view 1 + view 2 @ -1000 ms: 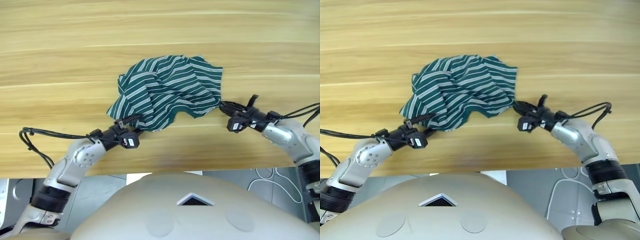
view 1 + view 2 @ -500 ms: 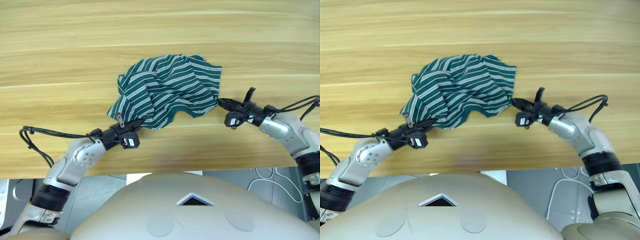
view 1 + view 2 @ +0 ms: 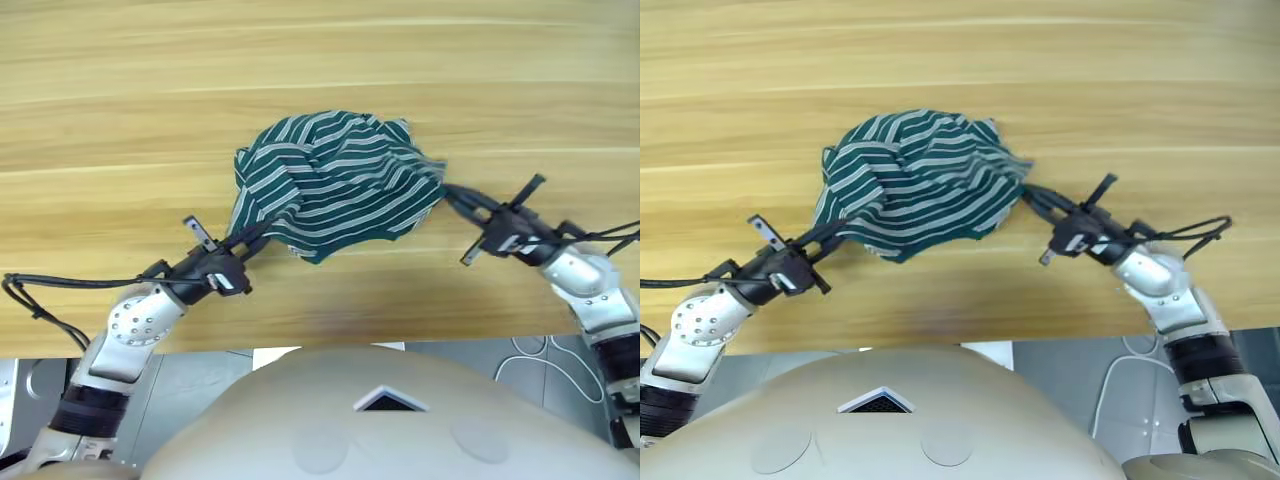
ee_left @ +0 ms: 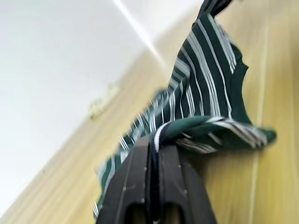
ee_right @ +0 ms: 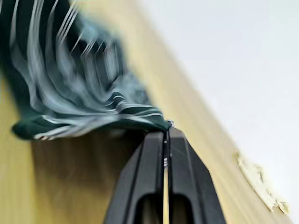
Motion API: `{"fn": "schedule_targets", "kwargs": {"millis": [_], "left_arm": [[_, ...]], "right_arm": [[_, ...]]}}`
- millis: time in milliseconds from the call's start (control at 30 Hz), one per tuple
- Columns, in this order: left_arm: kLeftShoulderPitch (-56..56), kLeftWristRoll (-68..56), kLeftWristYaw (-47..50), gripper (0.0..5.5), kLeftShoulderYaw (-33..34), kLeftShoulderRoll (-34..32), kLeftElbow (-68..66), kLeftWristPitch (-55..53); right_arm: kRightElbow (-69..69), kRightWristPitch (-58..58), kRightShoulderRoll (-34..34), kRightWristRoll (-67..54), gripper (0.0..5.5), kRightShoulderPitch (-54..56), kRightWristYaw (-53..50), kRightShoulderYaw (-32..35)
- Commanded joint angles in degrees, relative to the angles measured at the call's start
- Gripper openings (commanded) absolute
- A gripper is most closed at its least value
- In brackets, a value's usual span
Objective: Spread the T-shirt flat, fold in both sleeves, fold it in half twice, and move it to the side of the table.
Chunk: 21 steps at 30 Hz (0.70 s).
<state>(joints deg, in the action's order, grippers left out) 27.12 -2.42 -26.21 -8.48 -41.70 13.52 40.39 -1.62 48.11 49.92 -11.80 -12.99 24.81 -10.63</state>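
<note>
So, spreading looks like the step in hand: the bunched T-shirt (image 3: 335, 180) is pinched at opposite edges by the tightly closed left gripper (image 3: 247, 240) and right gripper (image 3: 455, 197) over the table (image 3: 300, 60), and a wider outward pull is probably needed next.

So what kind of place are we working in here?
Probably a lab or test room, not a home: a long plain wooden table, a bare white wall beyond it, grey floor below its near edge, and a striped T-shirt as the workpiece.
</note>
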Motion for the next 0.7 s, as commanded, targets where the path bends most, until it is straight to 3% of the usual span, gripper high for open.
{"fn": "schedule_targets", "kwargs": {"millis": [33, 200, 333, 433, 533, 600, 700], "left_arm": [[1.53, -13.95, -5.08, 0.01, 1.58, -2.48, 2.79, 7.32], [-2.37, -28.13, -7.76, 0.01, 6.39, -1.43, 4.63, 11.25], [-30.57, -22.17, -1.35, 0.01, 7.14, 8.84, -16.75, 0.86], [-62.97, -11.46, 8.44, 0.01, 5.75, 17.63, -48.05, -6.38], [-88.37, -0.17, 24.08, 0.01, 2.40, 20.27, -72.65, -13.78], [-103.17, 4.84, 35.84, 0.01, 0.85, 20.74, -81.43, -18.21], [-114.21, 8.22, 47.37, 0.01, 1.18, 19.58, -85.35, -18.97]], "right_arm": [[7.34, 2.83, 1.83, -16.98, 0.00, -4.43, 6.96, 4.45], [16.57, -5.12, -1.54, -24.80, 0.00, 2.04, 9.69, 5.94], [2.05, -15.19, -16.28, -11.72, 0.00, 29.34, 2.90, 2.47], [-33.12, -16.56, -26.61, 5.73, 0.00, 57.72, -17.13, 2.32], [-59.64, -24.65, -29.08, 17.68, 0.00, 81.04, -41.79, -1.09], [-67.29, -30.02, -28.47, 22.07, 0.00, 92.40, -56.91, -2.19], [-69.91, -30.23, -26.86, 26.80, 0.00, 98.86, -71.08, -2.77]]}}
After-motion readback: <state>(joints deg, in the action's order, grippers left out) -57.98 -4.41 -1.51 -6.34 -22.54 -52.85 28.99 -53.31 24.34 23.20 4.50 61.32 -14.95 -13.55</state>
